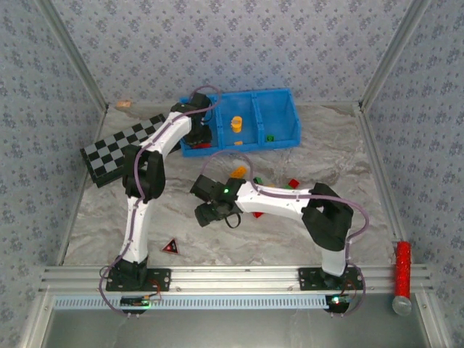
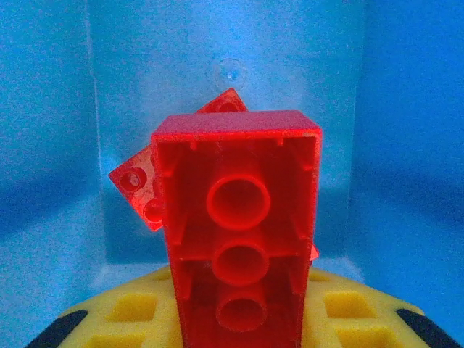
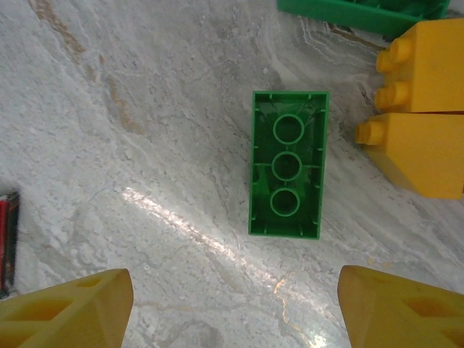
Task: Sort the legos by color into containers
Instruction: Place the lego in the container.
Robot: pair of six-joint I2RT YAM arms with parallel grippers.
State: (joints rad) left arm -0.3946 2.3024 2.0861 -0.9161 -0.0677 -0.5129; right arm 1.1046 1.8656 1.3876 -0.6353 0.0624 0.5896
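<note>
Red brick (image 2: 239, 217) gripped by left pincer (image 2: 239, 326), right pincer (image 3: 235, 290) wide above upturned green brick (image 3: 287, 164)

A table topped with grey-white marbled sheet (image 1: 341, 156) carries everything. Against its far edge sits a bright blue plastic tray with three compartments (image 1: 281, 139), and to the far left lies a black-and-white checkered board (image 1: 119, 148). A small dark red triangular piece (image 1: 170, 247) rests alone near the front left. Mid-table, loose studded plastic bricks lie scattered: an orange one (image 1: 238, 172), a green one (image 1: 259, 180) and a red one (image 1: 293, 183). The right wrist view shows a green rectangular brick (image 3: 287, 164) lying hollow side up on the bare surface, with two yellow bricks (image 3: 424, 109) on their sides just beside it, studs pointing toward it.
</note>
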